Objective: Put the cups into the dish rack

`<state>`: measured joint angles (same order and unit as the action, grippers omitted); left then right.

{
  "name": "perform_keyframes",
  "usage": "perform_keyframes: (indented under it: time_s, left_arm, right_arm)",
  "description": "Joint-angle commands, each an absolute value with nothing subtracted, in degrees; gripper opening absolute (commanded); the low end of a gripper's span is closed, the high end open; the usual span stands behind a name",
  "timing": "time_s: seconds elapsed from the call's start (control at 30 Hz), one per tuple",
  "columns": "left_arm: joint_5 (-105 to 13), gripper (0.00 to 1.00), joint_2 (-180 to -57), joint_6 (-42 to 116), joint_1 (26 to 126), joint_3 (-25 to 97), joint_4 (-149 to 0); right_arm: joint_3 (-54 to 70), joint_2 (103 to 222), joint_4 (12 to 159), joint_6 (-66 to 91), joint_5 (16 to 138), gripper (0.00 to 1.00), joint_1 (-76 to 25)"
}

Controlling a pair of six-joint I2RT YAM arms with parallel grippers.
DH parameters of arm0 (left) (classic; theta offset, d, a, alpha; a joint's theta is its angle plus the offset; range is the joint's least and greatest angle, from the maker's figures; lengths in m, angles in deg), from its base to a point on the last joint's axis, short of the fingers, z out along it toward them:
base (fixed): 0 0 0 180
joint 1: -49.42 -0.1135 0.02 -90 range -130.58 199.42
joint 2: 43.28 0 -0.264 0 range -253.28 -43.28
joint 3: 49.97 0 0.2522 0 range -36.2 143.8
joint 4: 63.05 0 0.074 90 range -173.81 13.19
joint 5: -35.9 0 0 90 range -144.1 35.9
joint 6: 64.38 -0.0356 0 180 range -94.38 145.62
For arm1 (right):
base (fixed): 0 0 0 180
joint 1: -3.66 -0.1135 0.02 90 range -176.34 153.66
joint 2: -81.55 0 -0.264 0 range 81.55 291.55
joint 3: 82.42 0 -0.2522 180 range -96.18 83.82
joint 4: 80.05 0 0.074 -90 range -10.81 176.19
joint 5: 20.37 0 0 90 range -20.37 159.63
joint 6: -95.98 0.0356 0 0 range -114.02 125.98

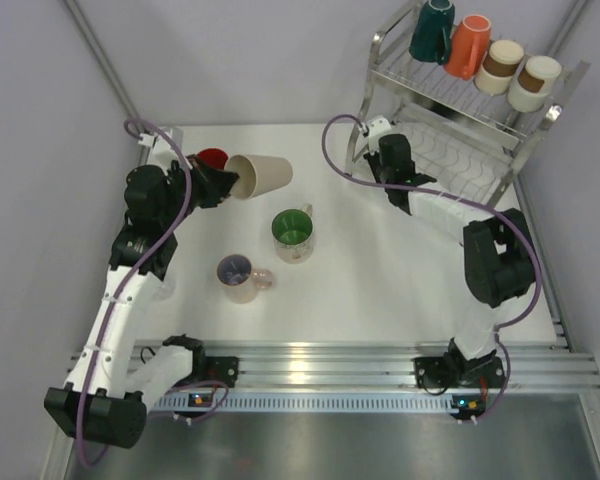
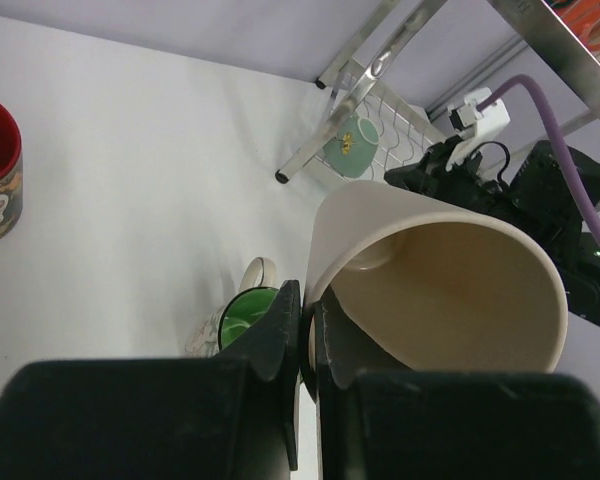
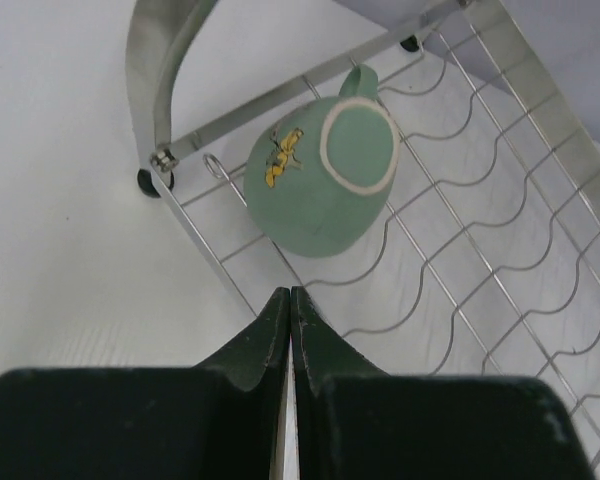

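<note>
My left gripper point(image 2: 308, 310) is shut on the rim of a beige cup point(image 2: 440, 290), one finger inside and one outside. The cup is held tilted on its side in the air above the back left of the table point(image 1: 262, 174), with the left gripper point(image 1: 230, 182) at its mouth. The silver dish rack point(image 1: 540, 125) stands at the back right. Its top shelf holds a dark teal cup point(image 1: 433, 28), an orange cup point(image 1: 468, 45) and two beige-and-brown cups point(image 1: 500, 65). A mint cup point(image 3: 325, 175) sits upside down on the lower shelf point(image 3: 500, 230). My right gripper point(image 3: 290, 300) is shut and empty, just short of the mint cup.
A red mug point(image 1: 212, 158) stands behind the left gripper. A green-lined mug point(image 1: 292, 232) and a pinkish cup point(image 1: 238, 275) sit mid-table. The right arm point(image 2: 540, 200) reaches over the rack's left front corner, near its leg point(image 3: 148, 180).
</note>
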<state>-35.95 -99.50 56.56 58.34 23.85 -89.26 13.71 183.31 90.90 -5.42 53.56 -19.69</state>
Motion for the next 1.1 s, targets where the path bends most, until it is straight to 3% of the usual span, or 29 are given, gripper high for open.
perform_keyframes:
  time_s: [0.0,0.23,1.07]
  left_arm:
    - [-36.7,0.0,-95.2,55.3,58.2,23.6,-89.9]
    - [-32.5,0.0,-90.6,57.5,58.2,19.8,-90.6]
    - [-33.2,0.0,-90.1,56.2,58.2,21.3,-91.4]
  right_arm:
    - [7.1,186.5,94.7,-11.8,56.7,0.0,-19.4]
    - [-3.1,194.2,88.0,-17.3,53.1,0.0,-19.5]
    - [-11.5,205.0,86.7,-24.4,45.0,0.0,-18.9]
